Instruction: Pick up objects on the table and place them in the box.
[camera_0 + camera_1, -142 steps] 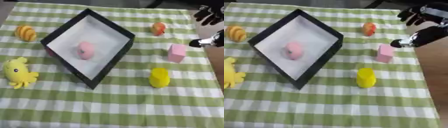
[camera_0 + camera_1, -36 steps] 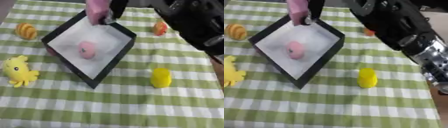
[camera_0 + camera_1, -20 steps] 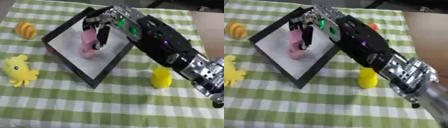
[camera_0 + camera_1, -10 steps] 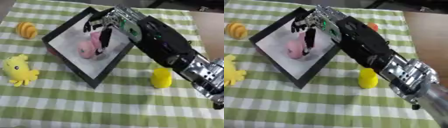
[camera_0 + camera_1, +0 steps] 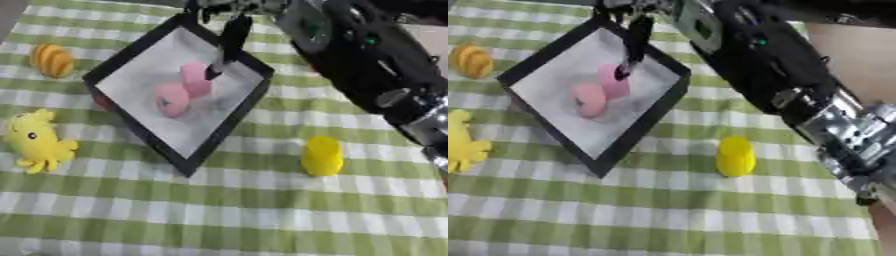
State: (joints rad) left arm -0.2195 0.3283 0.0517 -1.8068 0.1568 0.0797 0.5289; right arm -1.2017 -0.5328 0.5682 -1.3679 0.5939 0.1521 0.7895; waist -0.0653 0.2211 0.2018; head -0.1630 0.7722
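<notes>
Black-walled and white-floored, the box [image 5: 229,119] sits askew on a green-checked tablecloth [image 5: 245,210], holding two pink objects: a rounded piece [image 5: 172,99] touching a blockier piece [image 5: 196,80]. The robot's right hand [image 5: 233,31] hangs over the box, fingers straight and empty, tips near the block. Outside lie a yellow cylinder [image 5: 322,155], yellow octopus toy [image 5: 37,142] and orange striped object [image 5: 51,60]. No writing is legible.

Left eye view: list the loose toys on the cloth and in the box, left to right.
Yellow octopus toy → orange striped toy → round pink toy → pink block → yellow cylinder.
</notes>
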